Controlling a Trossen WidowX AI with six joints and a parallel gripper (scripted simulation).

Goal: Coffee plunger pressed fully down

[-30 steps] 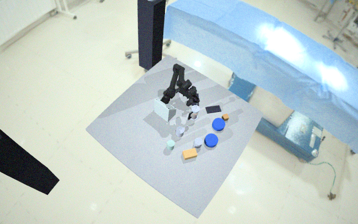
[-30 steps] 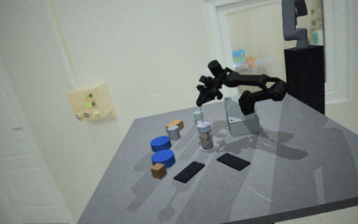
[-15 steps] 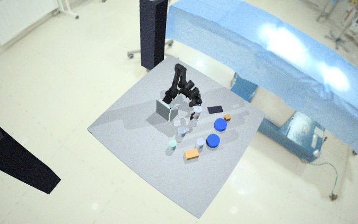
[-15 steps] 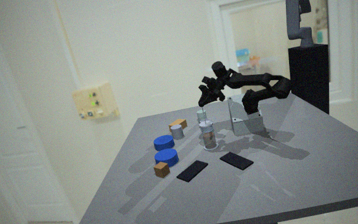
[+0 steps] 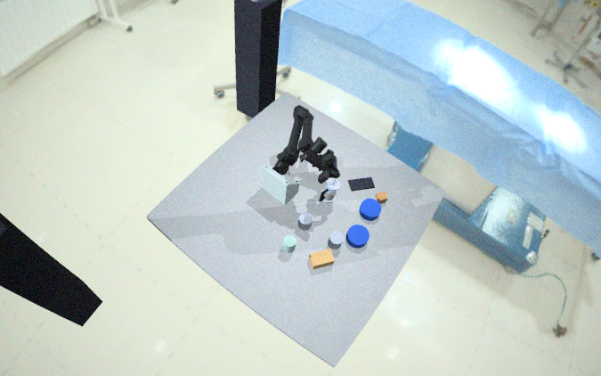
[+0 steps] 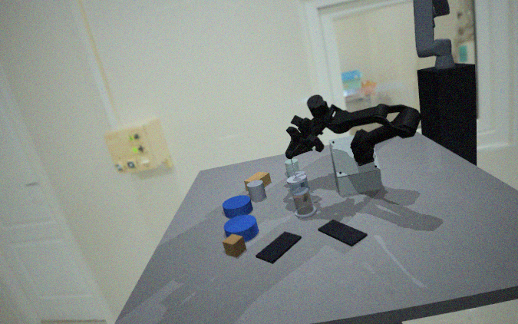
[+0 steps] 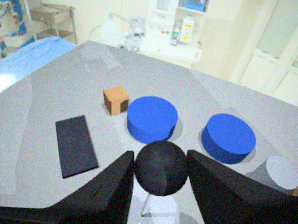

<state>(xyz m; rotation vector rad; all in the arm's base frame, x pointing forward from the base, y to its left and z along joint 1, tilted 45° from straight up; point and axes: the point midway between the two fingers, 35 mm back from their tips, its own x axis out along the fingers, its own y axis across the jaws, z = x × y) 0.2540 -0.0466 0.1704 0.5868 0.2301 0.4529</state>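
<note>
The glass coffee press (image 5: 331, 191) (image 6: 303, 200) stands upright on the grey table (image 5: 246, 271) (image 6: 413, 257), in front of the arm's base. Its pale lid shows in the wrist view below the black round plunger knob (image 7: 161, 167). My gripper (image 5: 326, 177) (image 6: 291, 152) (image 7: 160, 157) is above the press, shut on the knob, with one finger touching each side of it. The thin rod below the knob is barely visible. In the top and exterior views the fingers hide the knob.
Two blue discs (image 5: 369, 208) (image 5: 357, 235) (image 7: 152, 119) (image 7: 229, 137), orange blocks (image 5: 381, 196) (image 5: 321, 257) (image 7: 116, 100), flat black plates (image 6: 278, 246) (image 6: 342, 232) (image 7: 75, 145) and small cylinders (image 5: 304, 219) (image 5: 336, 238) (image 5: 288, 241) surround the press. A white box (image 5: 280, 184) (image 6: 353, 169) stands at the arm's base.
</note>
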